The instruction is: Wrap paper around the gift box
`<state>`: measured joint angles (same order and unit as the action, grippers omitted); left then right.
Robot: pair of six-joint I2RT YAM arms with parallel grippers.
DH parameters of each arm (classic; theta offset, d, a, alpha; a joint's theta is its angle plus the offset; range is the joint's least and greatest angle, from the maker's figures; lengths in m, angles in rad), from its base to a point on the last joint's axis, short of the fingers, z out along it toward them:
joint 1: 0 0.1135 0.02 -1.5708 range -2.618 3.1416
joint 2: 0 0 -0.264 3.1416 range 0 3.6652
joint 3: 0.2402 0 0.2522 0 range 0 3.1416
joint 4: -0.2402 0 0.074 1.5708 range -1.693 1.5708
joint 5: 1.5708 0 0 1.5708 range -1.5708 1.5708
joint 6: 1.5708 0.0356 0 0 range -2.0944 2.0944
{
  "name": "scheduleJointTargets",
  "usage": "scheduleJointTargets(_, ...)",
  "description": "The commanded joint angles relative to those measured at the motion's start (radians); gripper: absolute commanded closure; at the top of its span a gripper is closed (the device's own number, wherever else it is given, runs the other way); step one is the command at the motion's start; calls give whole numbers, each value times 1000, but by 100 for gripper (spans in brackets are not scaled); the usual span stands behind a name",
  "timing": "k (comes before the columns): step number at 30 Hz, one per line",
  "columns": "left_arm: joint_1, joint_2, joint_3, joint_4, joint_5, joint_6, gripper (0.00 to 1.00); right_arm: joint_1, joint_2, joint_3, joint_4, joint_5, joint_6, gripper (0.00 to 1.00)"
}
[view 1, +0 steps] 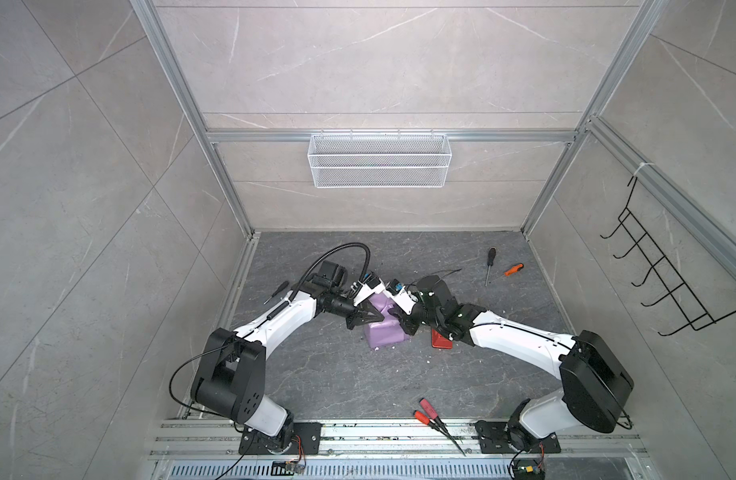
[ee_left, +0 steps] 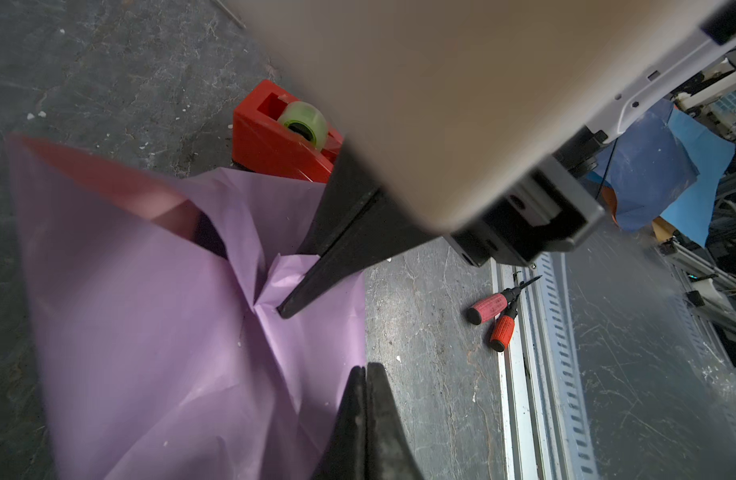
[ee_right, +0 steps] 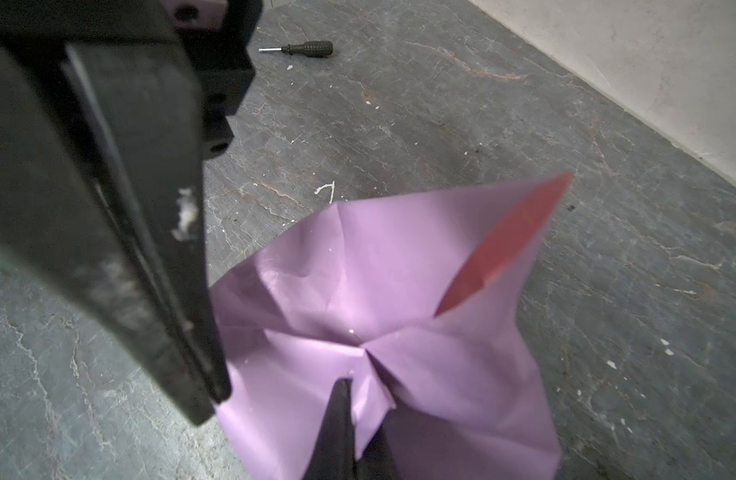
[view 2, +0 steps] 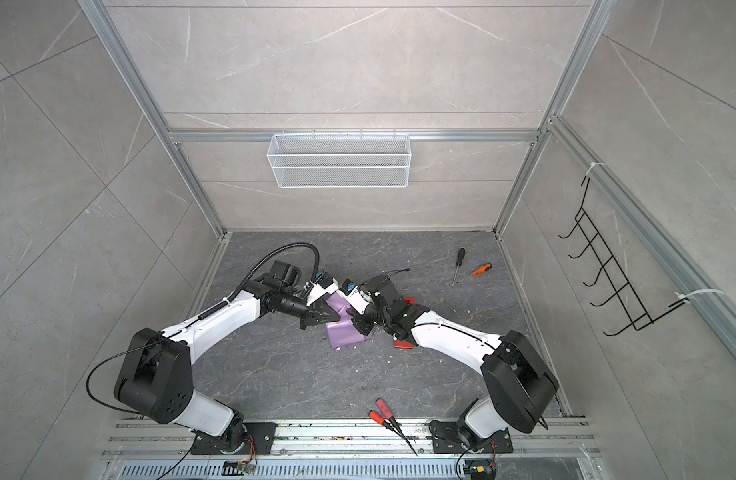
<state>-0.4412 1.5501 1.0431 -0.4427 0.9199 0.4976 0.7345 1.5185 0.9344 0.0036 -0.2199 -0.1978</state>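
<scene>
Nearest my base rail, two red-handled screwdrivers (view 1: 428, 412) lie idle across the metal rail at the table's edge. Mid-table, both my claws meet over the paper (view 1: 384, 333), a lilac bundle gathered into creased folds.

My left gripper (ee_left: 364, 374) sits at the bundle's edge with its jaws pressed together. I cannot tell whether any paper is nipped between them. My right gripper (ee_left: 290, 306), likewise closed to a point, pinches a fold of the paper where the creases converge.

The gift box does not show plainly. I judge it lies inside the bundle, under the folds, and a dark gap in the left wrist view may be a glimpse of it. One flap (ee_right: 508, 249) stands up loose, showing its pinkish-red underside.

Just beside the bundle, partly under my right arm, waits the red tape dispenser (ee_left: 277, 147) with its green roll. Farther off lie a black screwdriver (view 1: 489, 266) and an orange-handled screwdriver (view 1: 514, 269). On the back wall hangs a white wire basket (view 1: 379, 160).

As I read it, the step in hand is closing the last folds over the box. The next move calls for one claw to pin the creases while the other lays the loose flap down and goes for tape. If the pinning tip lifts too early, the thin sheet may spring open.
</scene>
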Motion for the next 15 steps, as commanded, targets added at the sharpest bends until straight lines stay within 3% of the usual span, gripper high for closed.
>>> scheduleJointTargets(1,-25,35,18,25,2,-48,100,-1,47,-35,-54,33,18,100)
scheduleJointTargets(7,-27,50,-31,84,-204,-125,100,-1,34,-40,-41,20,17,100)
scheduleJointTargets(11,-27,53,-53,84,-245,-138,100,-1,18,-34,-52,17,19,99)
scheduleJointTargets(15,-27,57,-52,90,-257,-148,100,-2,-2,-18,-59,44,23,87)
